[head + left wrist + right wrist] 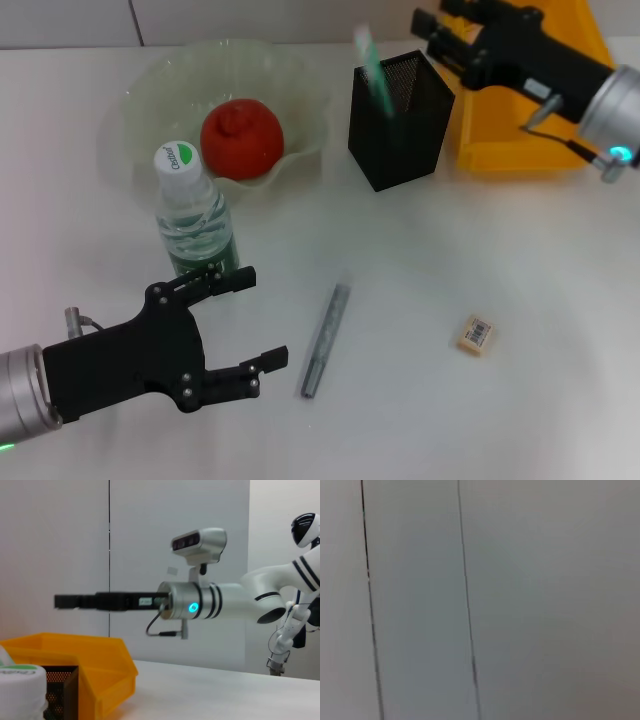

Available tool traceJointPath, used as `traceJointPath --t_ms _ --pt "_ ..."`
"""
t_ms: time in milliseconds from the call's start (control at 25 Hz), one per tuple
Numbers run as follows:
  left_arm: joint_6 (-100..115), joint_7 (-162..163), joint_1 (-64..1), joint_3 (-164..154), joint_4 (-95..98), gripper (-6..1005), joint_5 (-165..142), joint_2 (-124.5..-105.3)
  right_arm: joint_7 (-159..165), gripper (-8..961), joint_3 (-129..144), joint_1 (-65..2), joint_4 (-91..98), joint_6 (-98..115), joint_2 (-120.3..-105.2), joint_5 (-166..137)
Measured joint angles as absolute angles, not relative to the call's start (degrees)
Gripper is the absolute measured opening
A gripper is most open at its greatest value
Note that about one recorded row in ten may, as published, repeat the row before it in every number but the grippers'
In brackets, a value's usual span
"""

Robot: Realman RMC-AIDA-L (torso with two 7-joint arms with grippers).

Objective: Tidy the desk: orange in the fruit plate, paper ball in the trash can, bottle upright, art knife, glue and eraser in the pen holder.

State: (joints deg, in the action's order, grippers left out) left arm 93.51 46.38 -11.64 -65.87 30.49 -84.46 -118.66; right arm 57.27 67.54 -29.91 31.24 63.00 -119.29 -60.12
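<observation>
The orange (241, 138) lies in the translucent fruit plate (140, 110). The bottle (190, 215) stands upright in front of the plate, and its cap (17, 680) shows in the left wrist view. My left gripper (265, 315) is open and empty, just in front of the bottle. A green-and-white glue stick (372, 68) pokes out of the black mesh pen holder (400, 120). My right gripper (435, 33) hovers open just above and behind the holder. The grey art knife (325, 340) and the eraser (477, 334) lie on the table. The paper ball is out of view.
A yellow bin (520, 140) stands behind and to the right of the pen holder, under my right arm; it shows again as the yellow bin (75, 655) in the left wrist view. The right wrist view shows only a wall.
</observation>
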Motion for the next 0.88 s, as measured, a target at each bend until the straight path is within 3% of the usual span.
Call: traceJointPath --t_ms 120,160,320,440,600,880 --pt "93.52 46.54 -11.73 -65.83 30.49 861 -84.46 -118.58 70.55 412 68.28 -24.25 43.01 64.37 -119.18 -65.74" --pt "93.52 46.55 -11.73 -65.84 30.49 861 -84.47 -118.58 85.68 440 67.86 -19.83 55.52 65.6 -119.24 -75.33" --pt "93.55 46.62 -11.82 -65.78 30.5 861 -84.54 -118.55 110.76 593 65.14 -17.89 72.07 72.97 -119.37 -95.25" --pt "93.55 46.65 -12.05 -65.8 30.5 861 -84.55 -118.56 131.55 736 63.06 -21.97 82.83 89.53 -119.12 -117.95" --pt "93.38 46.67 -12.26 -65.89 30.5 861 -84.55 -118.63 141.17 755 66.7 -26.99 85.93 100.95 -119.25 -133.85" --pt "93.63 46.67 -12.31 -65.8 30.5 861 -84.58 -118.6 147.97 770 83.6 -30.78 84.02 100.43 -119.34 -144.95"
